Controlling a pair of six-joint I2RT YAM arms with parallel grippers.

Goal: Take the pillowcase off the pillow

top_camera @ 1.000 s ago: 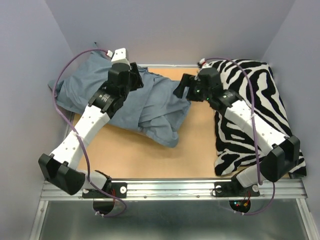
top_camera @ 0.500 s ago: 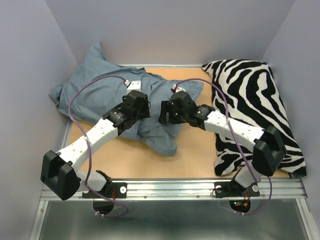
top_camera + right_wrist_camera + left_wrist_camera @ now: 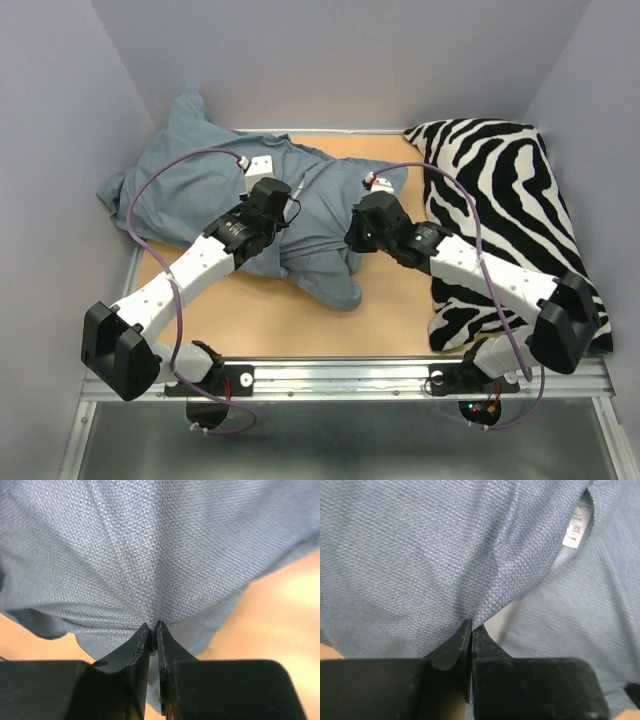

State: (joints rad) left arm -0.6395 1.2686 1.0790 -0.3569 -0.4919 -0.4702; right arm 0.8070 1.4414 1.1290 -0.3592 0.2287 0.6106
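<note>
From above, the pillowcase [image 3: 200, 190] lies rumpled across the left and middle of the table [image 3: 400, 310], heaped toward the rear left corner; the left gripper [image 3: 275, 210] and right gripper [image 3: 362, 225] dip into its near middle, close together; a zebra-striped cushion [image 3: 500, 190] fills the right side.

Left wrist: the left gripper [image 3: 471, 626] is closed to a sliver, a fold of blue-grey cloth nipped at its tips; a white label [image 3: 574, 527] shows upper right.

Right wrist: the right gripper [image 3: 154, 626] is likewise all but together, pinching a puckered ridge of the pillowcase [image 3: 150, 555]; bare table [image 3: 285, 600] shows at right.
</note>
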